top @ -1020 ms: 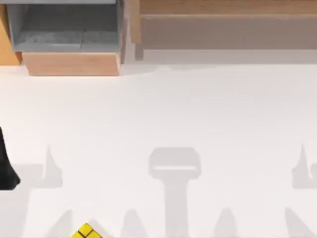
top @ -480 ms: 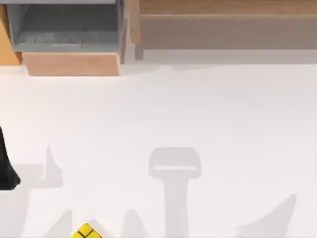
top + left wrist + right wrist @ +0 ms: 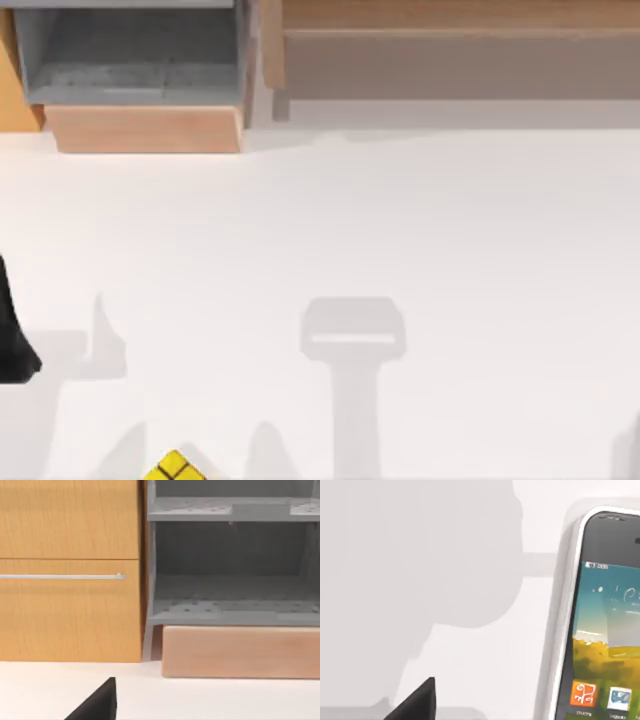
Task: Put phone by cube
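The cube (image 3: 172,467), yellow with black grid lines, sits on the white table at the top view's bottom edge, left of centre, partly cut off. The phone (image 3: 600,630) lies flat on the table in the right wrist view, screen lit with an orange-green wallpaper and app icons, and is cut off by the picture's edge. A black part of my right gripper (image 3: 417,704) hovers above bare table beside the phone, not touching it. My left arm (image 3: 14,335) shows as a dark shape at the table's left edge, and a black part of my left gripper (image 3: 97,705) points toward the cabinet.
A grey open shelf unit (image 3: 130,60) with a wooden block (image 3: 145,128) in front stands at the back left. A wooden cabinet front with a bar handle (image 3: 60,576) adjoins it. A long wooden shelf (image 3: 450,50) runs along the back right.
The right arm's shadow has slid from the right edge down toward the bottom right corner of the top view. The cube and the left arm have not moved.
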Controlling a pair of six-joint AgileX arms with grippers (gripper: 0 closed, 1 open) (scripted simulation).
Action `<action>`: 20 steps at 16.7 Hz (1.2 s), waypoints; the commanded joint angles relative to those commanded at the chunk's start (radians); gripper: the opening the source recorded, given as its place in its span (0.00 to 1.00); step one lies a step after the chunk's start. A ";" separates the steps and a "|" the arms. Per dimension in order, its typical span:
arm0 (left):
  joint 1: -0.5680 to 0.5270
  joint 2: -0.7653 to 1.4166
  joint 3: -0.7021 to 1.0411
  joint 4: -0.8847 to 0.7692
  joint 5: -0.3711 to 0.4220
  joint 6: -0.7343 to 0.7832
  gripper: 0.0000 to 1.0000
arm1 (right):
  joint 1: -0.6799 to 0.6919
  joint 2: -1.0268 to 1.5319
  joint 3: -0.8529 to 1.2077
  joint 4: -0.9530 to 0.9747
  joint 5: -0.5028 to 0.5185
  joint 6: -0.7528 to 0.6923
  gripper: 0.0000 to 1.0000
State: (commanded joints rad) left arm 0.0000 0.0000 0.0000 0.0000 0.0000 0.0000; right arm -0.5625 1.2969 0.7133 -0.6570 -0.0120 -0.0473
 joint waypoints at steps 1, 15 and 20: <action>0.000 0.000 0.000 0.000 0.000 0.000 1.00 | -0.031 0.075 0.040 -0.036 -0.001 -0.002 1.00; 0.000 0.000 0.000 0.000 0.000 0.000 1.00 | -0.140 0.347 0.152 -0.119 0.000 -0.006 1.00; 0.000 0.000 0.000 0.000 0.000 0.000 1.00 | -0.140 0.420 0.096 0.013 0.000 -0.005 1.00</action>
State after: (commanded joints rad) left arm 0.0000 0.0000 0.0000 0.0000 0.0000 0.0000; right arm -0.7025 1.7169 0.8094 -0.6440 -0.0120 -0.0519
